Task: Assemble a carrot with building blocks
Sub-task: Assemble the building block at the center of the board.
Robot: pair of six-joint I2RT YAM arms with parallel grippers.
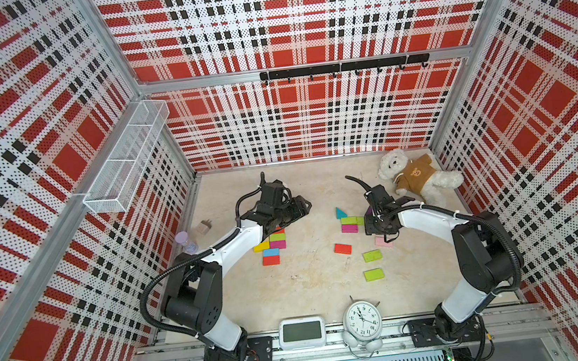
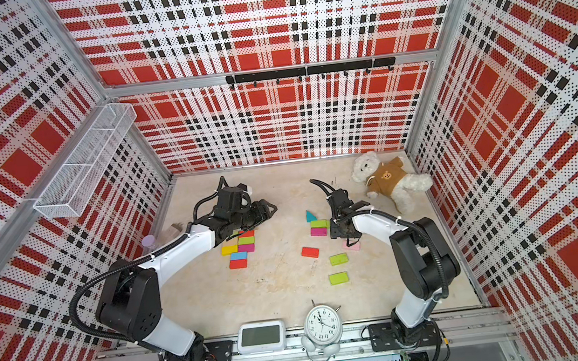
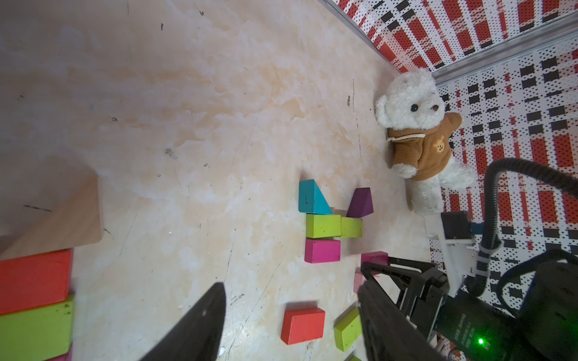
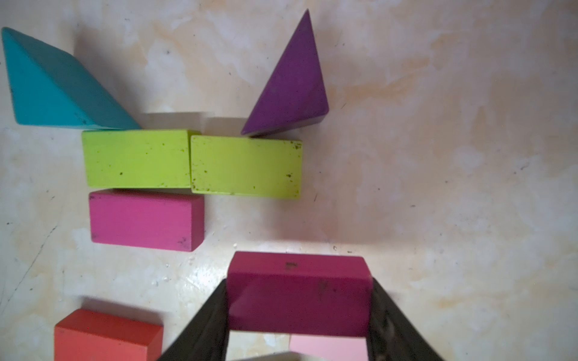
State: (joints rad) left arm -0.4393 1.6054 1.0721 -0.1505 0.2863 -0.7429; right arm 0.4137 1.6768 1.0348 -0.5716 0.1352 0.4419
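Blocks lie in two clusters on the table (image 1: 310,296), and the carrot is taking shape in the one nearer the teddy bear (image 1: 415,173). A teal wedge (image 4: 59,87) and a purple wedge (image 4: 291,84) sit at its far end, splayed outward like leaves. Each touches one of two lime bricks laid end to end. Against the lime brick by the teal wedge (image 4: 137,157) a magenta brick (image 4: 145,218) sits flush, starting the next row. The spot beside it, against the lime brick by the purple wedge (image 4: 247,167), is bare.

That gap explains the right fingers (image 1: 388,237). They are partway closed on the two short ends of a dark magenta brick (image 4: 297,272), holding it level and parallel to the rows, just short of the bare spot. It seems lifted slightly clear of the table, though from the wrist view I can't be sure. A pink brick (image 4: 328,347) and a red brick (image 4: 103,334) lie loose close by.

The left fingers (image 1: 303,206) hang spread and empty at the far edge of the other cluster (image 1: 272,243), a flat patch of red, lime, magenta, yellow and blue bricks. I'd guess they wait there to keep clear of the right arm. The brick in hand now needs setting down snug beside its magenta neighbour without nudging the rows.
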